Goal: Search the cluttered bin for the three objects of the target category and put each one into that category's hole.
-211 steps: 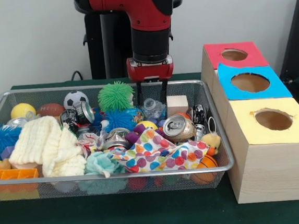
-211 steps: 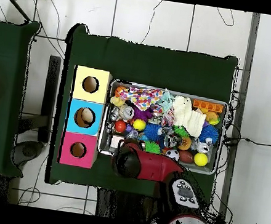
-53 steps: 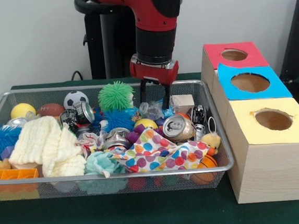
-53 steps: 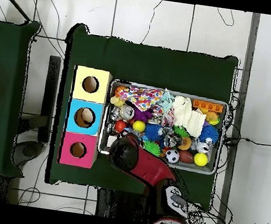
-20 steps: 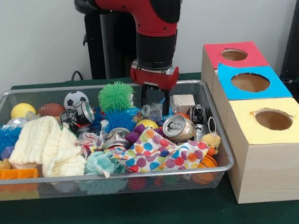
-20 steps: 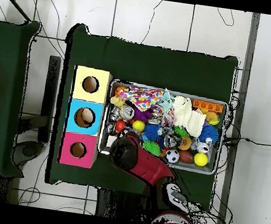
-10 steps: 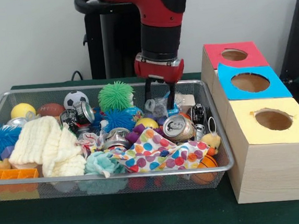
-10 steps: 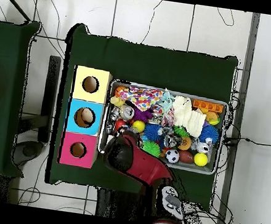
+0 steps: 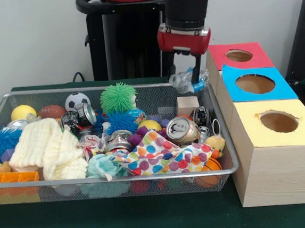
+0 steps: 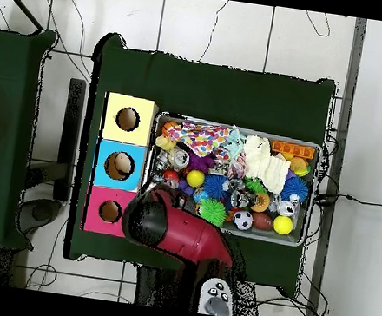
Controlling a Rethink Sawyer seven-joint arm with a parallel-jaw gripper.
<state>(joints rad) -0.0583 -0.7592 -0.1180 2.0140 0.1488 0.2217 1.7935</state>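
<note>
Above green table [image 9: 124,223], gripper [image 9: 187,81] grasps crumpled plastic bottle [image 9: 183,81] between wire bin [image 9: 147,177] and red box [image 9: 237,56].

The gripper [image 9: 188,78] hangs above the far right corner of the wire bin [image 9: 147,174], clamped on a crumpled clear plastic bottle [image 9: 183,82] with a blue bit. Just right stand the red box [image 9: 224,61], blue box [image 9: 286,89] and yellow box [image 9: 250,132].
</note>
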